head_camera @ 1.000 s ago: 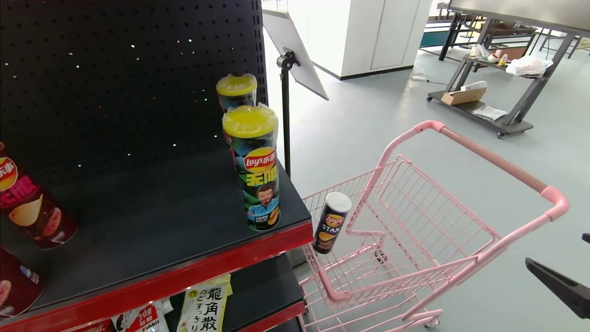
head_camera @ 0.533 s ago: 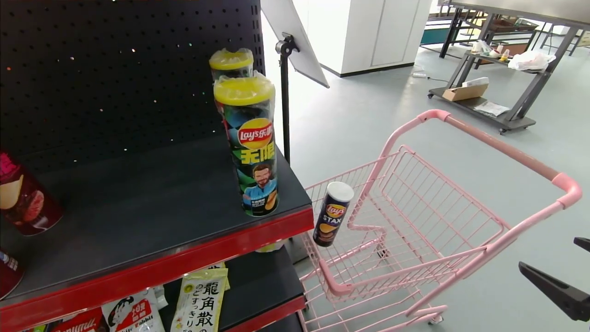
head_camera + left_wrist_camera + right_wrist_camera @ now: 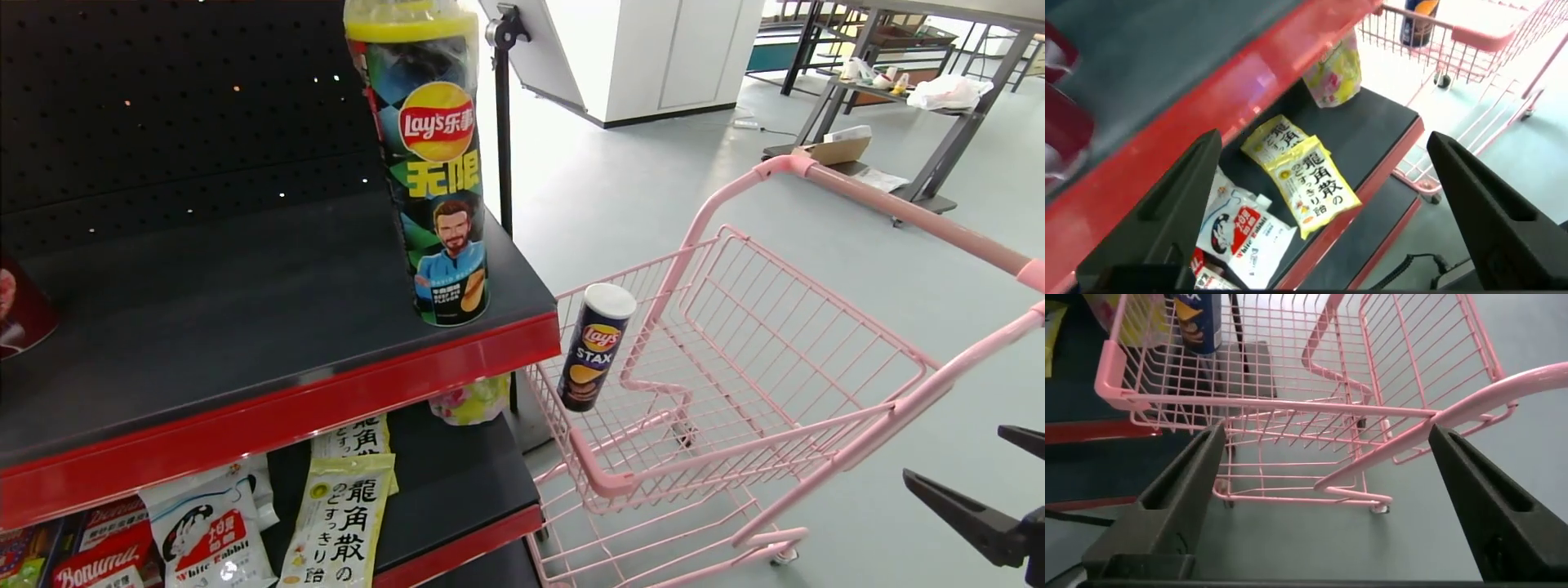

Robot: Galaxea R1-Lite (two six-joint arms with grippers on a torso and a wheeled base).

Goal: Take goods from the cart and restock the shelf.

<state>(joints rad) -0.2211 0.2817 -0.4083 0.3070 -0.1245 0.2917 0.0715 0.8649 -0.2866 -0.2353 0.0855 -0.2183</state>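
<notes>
Head cam has dipped; cart (image 3: 620,486) and goods unmoved. R gripper (image 3: 1324,433), jaws wide apart and empty, hangs outside cart near its handle side. L gripper (image 3: 1323,139), likewise spread, beside cart, facing shelf (image 3: 326,392). Chip can (image 3: 594,347): dark blue, white lid, leaning in cart's shelf-side corner. Risk: a finger snags wire and topples can.

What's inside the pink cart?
One dark chip can with a white lid leans in the pink cart, in the corner nearest the shelf. The rest of the basket looks bare. The wires partly cover the can's bottom end.
</notes>
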